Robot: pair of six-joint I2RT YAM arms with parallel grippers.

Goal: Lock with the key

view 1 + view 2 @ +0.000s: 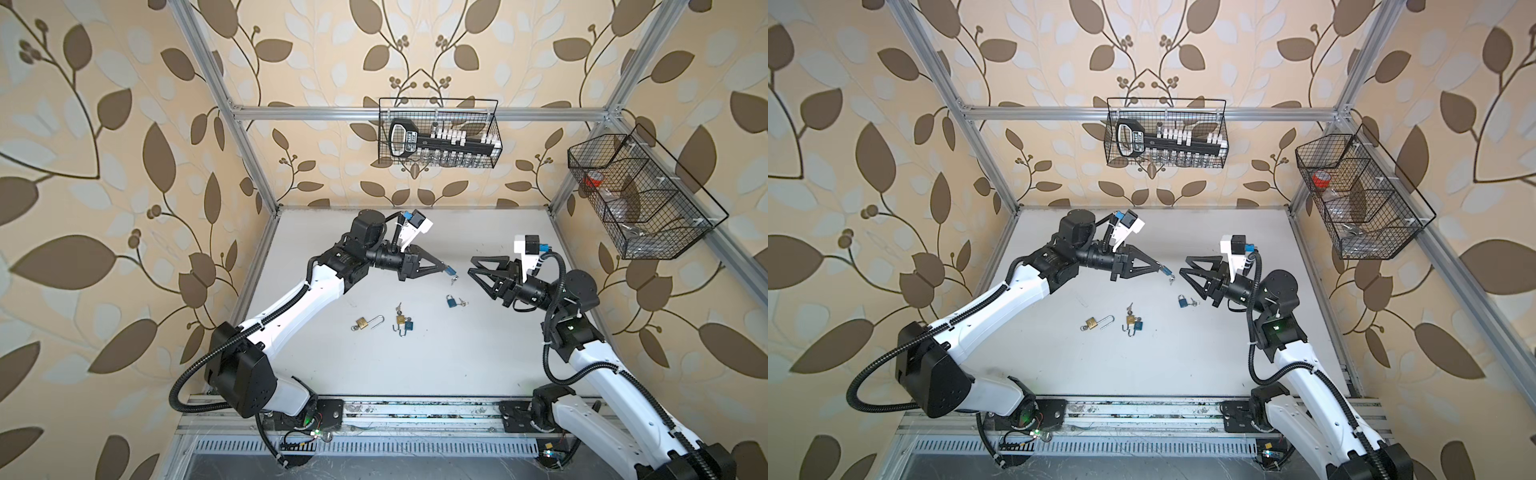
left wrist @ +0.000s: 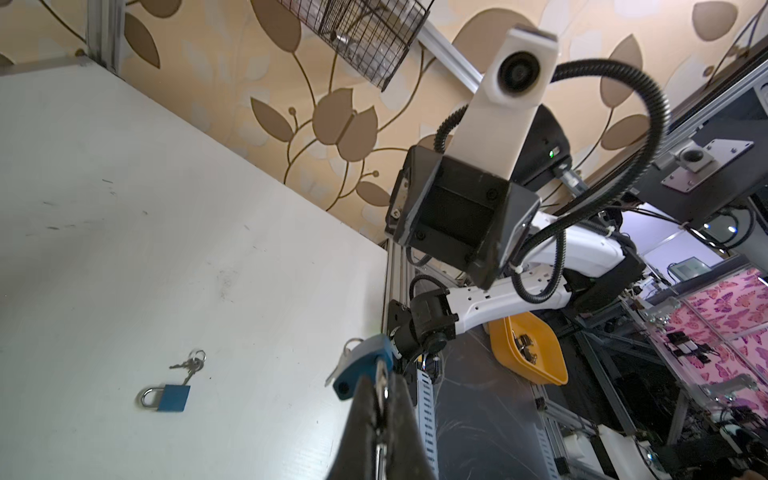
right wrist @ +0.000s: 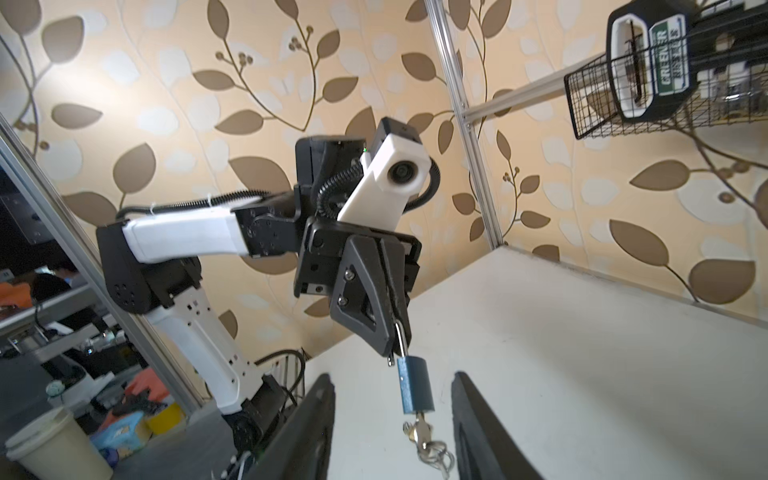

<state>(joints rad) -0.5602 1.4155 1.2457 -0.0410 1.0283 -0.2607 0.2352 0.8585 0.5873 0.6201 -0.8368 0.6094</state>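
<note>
My left gripper (image 1: 444, 268) (image 2: 380, 384) is shut on the steel shackle of a small blue padlock (image 1: 449, 271) (image 3: 414, 386), which hangs in the air above the table. The shackle's short end stands free of the lock's body. A key (image 3: 419, 430) sits in the padlock's underside, with a ring of further keys dangling from it. My right gripper (image 1: 471, 266) (image 3: 392, 375) is open a short way from the padlock. In the right wrist view the padlock hangs between the fingers' lines without touching either one.
On the white table (image 1: 415, 365) lie another blue padlock with keys (image 1: 450, 301), a brass padlock with an open shackle (image 1: 362, 322), and a brass and blue pair (image 1: 405, 323). Wire baskets hang on the back wall (image 1: 438, 133) and the right frame (image 1: 640, 195).
</note>
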